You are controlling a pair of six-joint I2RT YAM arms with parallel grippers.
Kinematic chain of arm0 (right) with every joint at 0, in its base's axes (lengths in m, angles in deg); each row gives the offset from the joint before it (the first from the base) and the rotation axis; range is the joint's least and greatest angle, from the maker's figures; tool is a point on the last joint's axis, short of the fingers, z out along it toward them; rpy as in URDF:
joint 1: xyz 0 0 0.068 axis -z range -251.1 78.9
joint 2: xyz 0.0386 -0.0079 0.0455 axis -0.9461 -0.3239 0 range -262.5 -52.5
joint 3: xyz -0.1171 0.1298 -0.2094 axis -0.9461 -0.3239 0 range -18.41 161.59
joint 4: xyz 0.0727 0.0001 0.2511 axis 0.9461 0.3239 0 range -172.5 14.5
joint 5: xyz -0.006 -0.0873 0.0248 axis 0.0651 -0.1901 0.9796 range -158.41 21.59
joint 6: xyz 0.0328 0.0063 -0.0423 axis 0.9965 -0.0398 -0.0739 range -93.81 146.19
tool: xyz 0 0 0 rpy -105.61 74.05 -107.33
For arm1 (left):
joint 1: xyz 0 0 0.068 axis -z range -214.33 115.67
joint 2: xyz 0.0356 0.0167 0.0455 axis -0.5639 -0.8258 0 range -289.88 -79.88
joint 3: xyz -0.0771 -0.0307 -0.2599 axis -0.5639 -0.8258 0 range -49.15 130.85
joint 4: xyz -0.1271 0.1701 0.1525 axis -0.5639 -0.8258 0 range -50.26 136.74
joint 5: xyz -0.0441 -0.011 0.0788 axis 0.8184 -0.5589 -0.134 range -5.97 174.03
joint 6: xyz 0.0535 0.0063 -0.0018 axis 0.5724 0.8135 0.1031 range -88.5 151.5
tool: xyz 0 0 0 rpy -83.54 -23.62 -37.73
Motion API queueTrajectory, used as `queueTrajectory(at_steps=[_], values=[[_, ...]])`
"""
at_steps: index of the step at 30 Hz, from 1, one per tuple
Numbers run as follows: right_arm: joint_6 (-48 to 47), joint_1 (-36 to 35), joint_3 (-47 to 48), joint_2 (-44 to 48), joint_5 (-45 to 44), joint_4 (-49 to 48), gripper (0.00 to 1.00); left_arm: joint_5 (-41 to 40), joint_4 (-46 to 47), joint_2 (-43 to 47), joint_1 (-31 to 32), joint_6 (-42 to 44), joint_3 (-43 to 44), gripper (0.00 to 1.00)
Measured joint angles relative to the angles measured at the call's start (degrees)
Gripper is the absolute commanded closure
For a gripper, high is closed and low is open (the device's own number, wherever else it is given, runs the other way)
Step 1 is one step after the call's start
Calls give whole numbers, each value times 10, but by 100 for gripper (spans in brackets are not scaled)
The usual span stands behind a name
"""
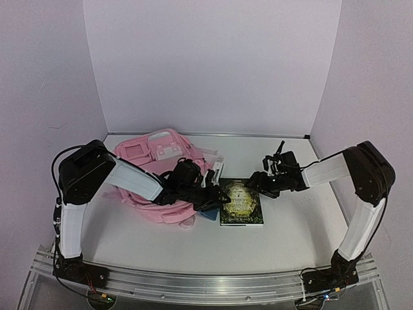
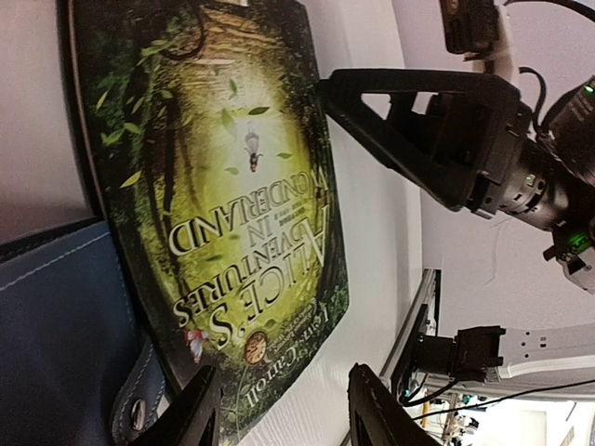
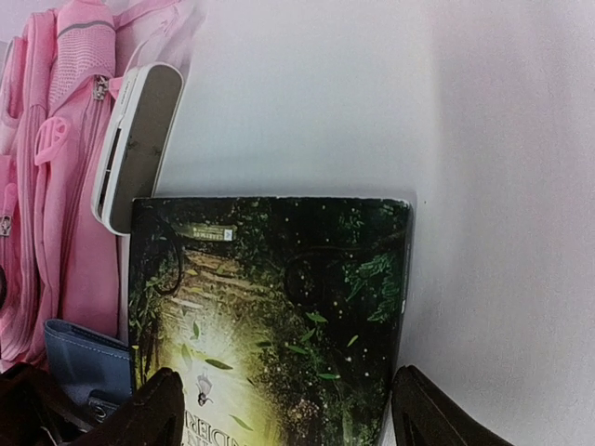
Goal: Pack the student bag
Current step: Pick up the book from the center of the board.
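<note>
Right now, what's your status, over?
Left fingers open over book edge; right fingers open astride it. Book lies outside bag. Blue pouch beside book's edge.

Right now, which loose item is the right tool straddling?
The green Alice book; the right tool spans its width, while the blue pouch and white case lie outside.

The student bag [image 3: 74, 232] is showing soft, matt pink cloth with stitched seams. The book [image 2: 223, 186] is gleaming with a glossy printed paper cover, while the blue pouch [image 2: 56, 344] is looking like smooth stitched leather with a metal snap [image 2: 139, 414].
</note>
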Motion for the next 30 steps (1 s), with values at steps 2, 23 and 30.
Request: queueTrajectory(at_steps=[2, 23, 30], values=[[7, -1, -3, 7, -4, 2, 24, -16, -25, 6, 3, 0, 1, 53], [34, -4, -16, 19, -22, 5, 24, -48, -161, -8, 14, -7, 66, 60], [39, -5, -16, 20, -23, 5, 24, -62, -201, -9, 19, -6, 80, 57]])
